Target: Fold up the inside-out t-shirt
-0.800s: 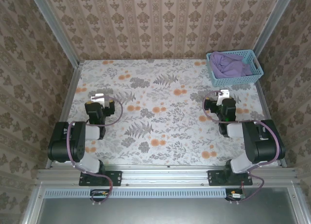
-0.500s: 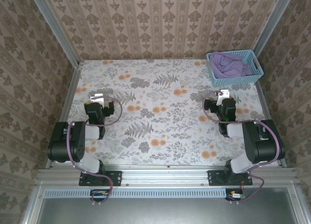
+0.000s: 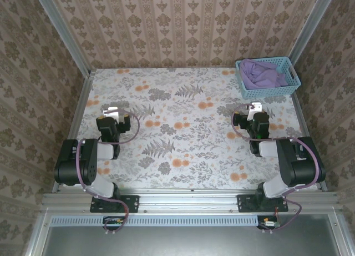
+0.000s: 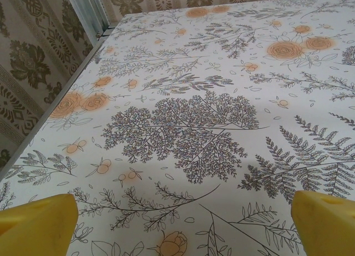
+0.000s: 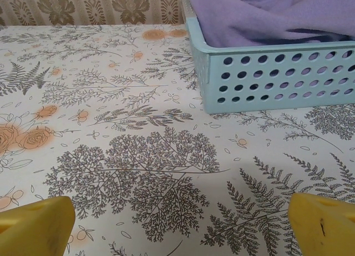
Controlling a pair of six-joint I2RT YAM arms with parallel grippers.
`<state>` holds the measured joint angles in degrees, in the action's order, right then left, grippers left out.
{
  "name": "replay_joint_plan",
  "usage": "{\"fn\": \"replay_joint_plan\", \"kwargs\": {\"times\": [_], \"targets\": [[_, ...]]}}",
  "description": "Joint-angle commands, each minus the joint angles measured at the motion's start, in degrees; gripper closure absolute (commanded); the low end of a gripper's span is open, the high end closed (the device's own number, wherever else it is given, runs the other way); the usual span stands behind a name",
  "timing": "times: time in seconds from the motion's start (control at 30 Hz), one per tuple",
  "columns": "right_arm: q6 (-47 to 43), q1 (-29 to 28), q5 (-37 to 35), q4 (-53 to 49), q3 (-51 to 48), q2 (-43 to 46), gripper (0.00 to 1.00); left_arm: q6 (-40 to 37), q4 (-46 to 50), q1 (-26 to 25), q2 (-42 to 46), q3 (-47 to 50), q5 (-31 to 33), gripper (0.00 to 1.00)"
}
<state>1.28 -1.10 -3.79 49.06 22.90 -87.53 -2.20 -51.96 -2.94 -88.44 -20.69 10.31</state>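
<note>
The inside-out t-shirt (image 3: 259, 73) is a bunched lavender-purple cloth lying inside the blue basket (image 3: 288, 90) at the table's far right corner. In the right wrist view the t-shirt (image 5: 260, 14) fills the basket (image 5: 266, 78) just ahead and to the right of my right gripper (image 5: 180, 225). That gripper's yellow fingertips (image 5: 33, 225) stand wide apart, open, with nothing between them. My left gripper (image 3: 112, 113) rests low at the left side of the table, far from the basket. Its yellow fingertips (image 4: 36, 222) are also wide apart over bare tablecloth, so it is open.
A floral tablecloth (image 3: 183, 128) covers the table. Patterned walls with metal corner posts (image 3: 61, 31) enclose the left, back and right sides. A metal rail (image 4: 55, 106) runs along the table's left edge near my left gripper.
</note>
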Motion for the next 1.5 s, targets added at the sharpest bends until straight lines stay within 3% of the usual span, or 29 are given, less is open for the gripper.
{"fn": "replay_joint_plan", "kwargs": {"times": [0.0,0.47,0.57,0.63,0.87,1.07,1.13,1.23,1.33,1.4,1.47], "targets": [[0.4,0.2,1.2,0.1,0.4,-0.2,0.00,0.4,0.2,0.3,0.0,-1.5,-0.5,0.00],[0.4,0.3,1.3,0.2,0.4,-0.2,0.00,0.3,0.0,0.6,0.2,-1.3,-1.1,0.00],[-0.5,0.2,3.1,1.9,-0.8,0.4,0.00,-2.3,0.9,-0.4,3.8,-0.2,-4.0,0.00],[-2.0,-0.5,4.5,2.4,-2.3,2.8,0.00,-3.4,2.5,-2.4,8.5,1.4,-2.1,0.00],[-5.0,-3.7,1.5,-3.2,-5.4,16.5,0.00,-0.8,20.4,-8.3,28.6,1.6,2.3,0.00],[-2.8,-5.3,6.7,-24.9,-0.3,33.7,0.00,16.3,37.3,-9.4,41.4,-3.0,3.4,0.00],[2.1,-5.5,7.4,-30.3,2.2,38.0,0.00,23.1,45.0,-9.3,43.1,-6.2,6.0,0.00],[14.0,-5.4,0.7,-39.6,7.3,41.3,0.00,33.8,59.1,-8.9,44.6,-11.9,9.4,0.00],[22.9,-4.8,-2.1,-50.9,13.4,40.6,0.00,35.5,66.2,-7.3,45.6,-15.7,3.8,0.00],[21.4,-4.4,2.4,-48.9,13.8,39.5,0.00,34.6,71.0,-5.4,46.3,-18.2,-0.3,0.00],[24.2,-4.3,1.1,-46.8,13.3,38.4,0.00,37.8,73.9,-4.0,47.7,-18.4,1.3,0.00]]}}
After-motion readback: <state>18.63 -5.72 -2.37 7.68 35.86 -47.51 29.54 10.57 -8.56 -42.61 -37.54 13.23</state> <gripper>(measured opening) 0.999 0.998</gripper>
